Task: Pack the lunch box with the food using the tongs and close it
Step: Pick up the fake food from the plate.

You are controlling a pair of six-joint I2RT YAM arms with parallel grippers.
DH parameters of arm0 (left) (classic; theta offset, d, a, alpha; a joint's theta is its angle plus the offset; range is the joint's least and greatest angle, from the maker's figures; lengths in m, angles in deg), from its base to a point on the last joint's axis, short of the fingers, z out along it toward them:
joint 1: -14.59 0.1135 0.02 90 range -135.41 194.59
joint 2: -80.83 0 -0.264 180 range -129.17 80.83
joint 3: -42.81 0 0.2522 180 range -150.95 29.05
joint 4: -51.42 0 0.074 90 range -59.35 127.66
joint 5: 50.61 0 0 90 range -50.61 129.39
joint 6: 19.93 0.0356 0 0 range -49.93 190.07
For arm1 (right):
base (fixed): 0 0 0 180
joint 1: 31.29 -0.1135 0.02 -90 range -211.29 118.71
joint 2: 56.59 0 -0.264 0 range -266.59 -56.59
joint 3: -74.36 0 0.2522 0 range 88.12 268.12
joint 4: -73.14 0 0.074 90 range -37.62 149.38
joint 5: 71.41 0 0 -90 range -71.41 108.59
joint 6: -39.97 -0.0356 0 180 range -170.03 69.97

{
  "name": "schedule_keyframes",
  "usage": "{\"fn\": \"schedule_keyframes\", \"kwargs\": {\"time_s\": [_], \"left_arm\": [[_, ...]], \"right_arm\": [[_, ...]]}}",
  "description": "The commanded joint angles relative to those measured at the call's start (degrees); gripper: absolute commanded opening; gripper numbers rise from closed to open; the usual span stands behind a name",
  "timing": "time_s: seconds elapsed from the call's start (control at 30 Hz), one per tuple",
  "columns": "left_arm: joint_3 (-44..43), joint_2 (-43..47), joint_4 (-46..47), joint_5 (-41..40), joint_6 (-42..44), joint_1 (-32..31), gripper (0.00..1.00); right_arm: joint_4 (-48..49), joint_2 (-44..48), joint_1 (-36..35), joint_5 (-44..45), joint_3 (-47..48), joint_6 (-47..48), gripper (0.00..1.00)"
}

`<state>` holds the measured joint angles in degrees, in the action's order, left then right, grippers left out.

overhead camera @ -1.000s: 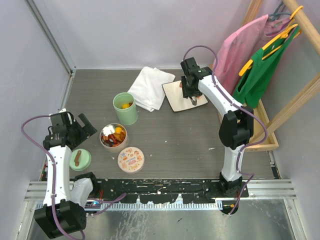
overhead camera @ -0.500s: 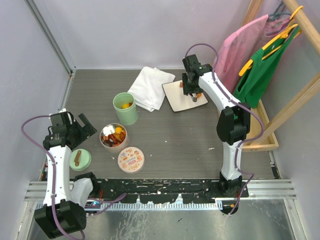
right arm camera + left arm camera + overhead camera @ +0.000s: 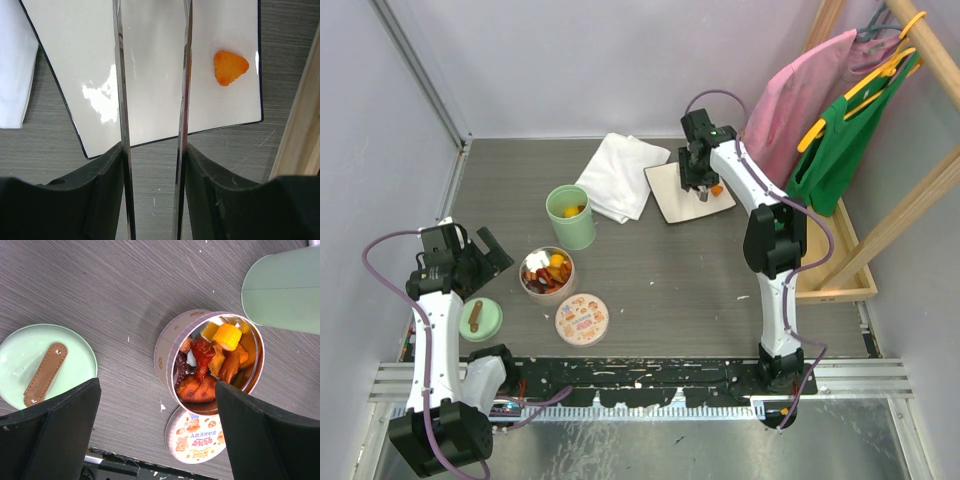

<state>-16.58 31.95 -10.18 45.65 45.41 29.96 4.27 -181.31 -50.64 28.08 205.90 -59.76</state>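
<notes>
My right gripper (image 3: pixel 154 150) is shut on the tongs (image 3: pixel 121 100), whose two thin arms run out parallel with a gap between them, over a white plate (image 3: pixel 150 50). One orange piece of food (image 3: pixel 230 67) lies on the plate to the right of the tongs, untouched. The round lunch box tin (image 3: pixel 547 273) holds a heap of food (image 3: pixel 212 360); its printed lid (image 3: pixel 197 437) lies flat beside it. My left gripper (image 3: pixel 157 390) hangs open above the table beside the tin, holding nothing.
A tall green cup (image 3: pixel 570 216) with a yellow piece inside stands behind the tin. A mint-green lid (image 3: pixel 45 365) with a brown knob lies at the left. A white cloth (image 3: pixel 620 175) lies left of the plate. A wooden rack (image 3: pixel 840 250) with hanging clothes stands at the right.
The right arm has shifted slightly back and left over the plate, and the tongs' arms have spread a little. The left arm has not moved.
</notes>
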Motion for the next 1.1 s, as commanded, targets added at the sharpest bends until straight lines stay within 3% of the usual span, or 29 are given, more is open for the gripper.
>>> {"fn": "schedule_keyframes", "kwargs": {"time_s": [0.0, 0.27, 0.67, 1.07], "left_arm": [[-1.1, 0.7, 1.7, 0.2, 0.4, -0.1, 0.98], [-1.1, 0.7, 1.7, 0.2, 0.4, -0.1, 0.98], [-1.1, 0.6, 1.8, 0.5, 0.4, -0.1, 0.98], [-1.0, 0.9, 1.8, 0.2, 0.4, -0.1, 0.98]], "right_arm": [[0.0, -0.6, 0.0, -0.8, 4.0, 1.0, 0.52], [-0.9, -2.3, 0.0, -0.4, 4.9, 1.1, 0.50], [-0.8, 0.5, 0.0, 0.2, 2.4, 1.0, 0.38], [1.4, 11.0, -0.9, -2.3, -9.8, 0.9, 0.35]]}}
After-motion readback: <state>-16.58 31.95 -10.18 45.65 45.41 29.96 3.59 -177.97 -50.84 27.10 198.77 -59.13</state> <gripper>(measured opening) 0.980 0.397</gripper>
